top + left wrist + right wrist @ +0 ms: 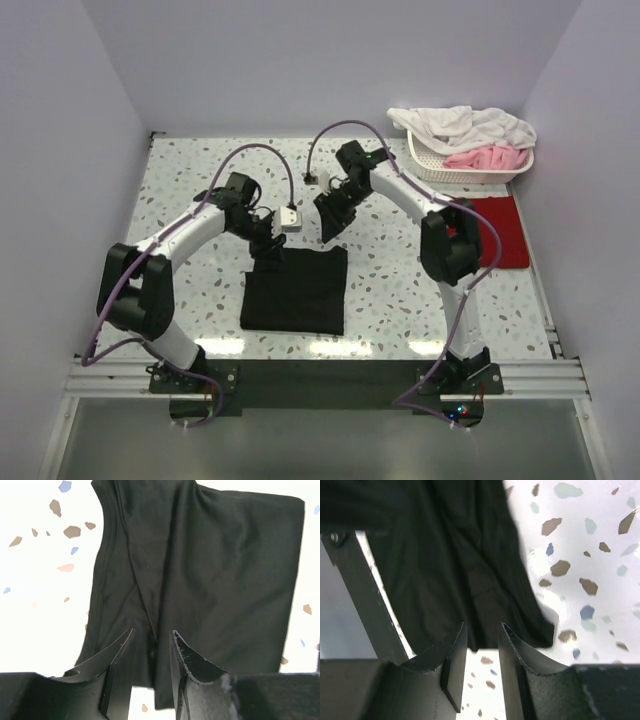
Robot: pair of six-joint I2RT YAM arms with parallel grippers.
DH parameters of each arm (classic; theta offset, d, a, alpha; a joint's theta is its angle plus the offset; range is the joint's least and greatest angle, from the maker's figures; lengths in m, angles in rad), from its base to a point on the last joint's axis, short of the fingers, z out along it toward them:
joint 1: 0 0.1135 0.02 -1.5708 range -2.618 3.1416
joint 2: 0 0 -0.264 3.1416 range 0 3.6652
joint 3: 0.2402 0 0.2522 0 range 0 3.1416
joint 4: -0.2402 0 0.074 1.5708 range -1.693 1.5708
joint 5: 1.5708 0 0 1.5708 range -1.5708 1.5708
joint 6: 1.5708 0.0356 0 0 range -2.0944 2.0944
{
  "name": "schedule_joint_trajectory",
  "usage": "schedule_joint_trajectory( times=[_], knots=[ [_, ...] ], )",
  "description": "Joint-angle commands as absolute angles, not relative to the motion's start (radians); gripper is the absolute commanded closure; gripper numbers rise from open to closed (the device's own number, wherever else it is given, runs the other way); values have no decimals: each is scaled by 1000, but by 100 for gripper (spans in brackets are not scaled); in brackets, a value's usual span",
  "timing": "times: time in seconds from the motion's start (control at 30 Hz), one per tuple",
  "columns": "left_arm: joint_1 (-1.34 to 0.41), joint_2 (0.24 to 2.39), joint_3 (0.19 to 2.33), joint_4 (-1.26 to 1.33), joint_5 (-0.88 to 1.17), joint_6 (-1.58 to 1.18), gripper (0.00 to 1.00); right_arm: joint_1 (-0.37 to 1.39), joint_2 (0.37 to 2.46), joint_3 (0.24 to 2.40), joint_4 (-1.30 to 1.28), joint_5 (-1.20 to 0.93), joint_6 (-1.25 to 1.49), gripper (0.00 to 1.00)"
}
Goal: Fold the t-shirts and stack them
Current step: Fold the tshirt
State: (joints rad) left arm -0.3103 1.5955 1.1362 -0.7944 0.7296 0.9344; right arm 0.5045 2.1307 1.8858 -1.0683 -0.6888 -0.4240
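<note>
The black t-shirt [295, 290] lies folded into a rectangle at the table's middle front. My left gripper [265, 243] is at its far left corner. In the left wrist view its fingers [117, 660] stand a little apart, with a fold of the black t-shirt [210, 580] in the gap. My right gripper [330, 225] hovers over the far right edge. Its fingers [520, 650] are a little apart, with bare table between them and the edge of the black t-shirt [450, 570] just beyond the tips. The dark red t-shirt [502, 230] lies folded at the right.
A white basket [470, 168] holding white and pink cloth stands at the back right, behind the red shirt. A small white box [291, 219] with a cable is mounted on my left wrist. White walls close in the speckled table [400, 290] on three sides.
</note>
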Motion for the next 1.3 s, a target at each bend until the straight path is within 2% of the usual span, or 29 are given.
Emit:
schedule_joint_trajectory(
  times=[0.0,0.27,0.53,0.7,0.8,0.83,1.1,1.27],
  knots=[
    [-336,1638,1135,-677,747,934,62,514,2243,1939,-1014,-770,-233,66],
    [-405,1697,1086,-643,747,979,62,517,2381,2022,-953,-821,-146,67],
    [-465,1738,1032,-545,709,928,57,517,2402,2020,-879,-877,-74,66],
    [-468,1769,1029,-535,684,934,57,518,2388,2006,-865,-884,-71,66],
    [-469,1758,1034,-540,690,942,66,526,2390,1997,-865,-894,-71,66],
    [-469,1753,1034,-540,698,945,72,532,2390,1994,-862,-894,-72,66],
    [-486,1697,1035,-548,698,933,100,569,2425,1968,-853,-878,-115,69],
    [-500,1660,1045,-557,693,946,100,568,2473,1977,-873,-859,-155,69]
  ],
)
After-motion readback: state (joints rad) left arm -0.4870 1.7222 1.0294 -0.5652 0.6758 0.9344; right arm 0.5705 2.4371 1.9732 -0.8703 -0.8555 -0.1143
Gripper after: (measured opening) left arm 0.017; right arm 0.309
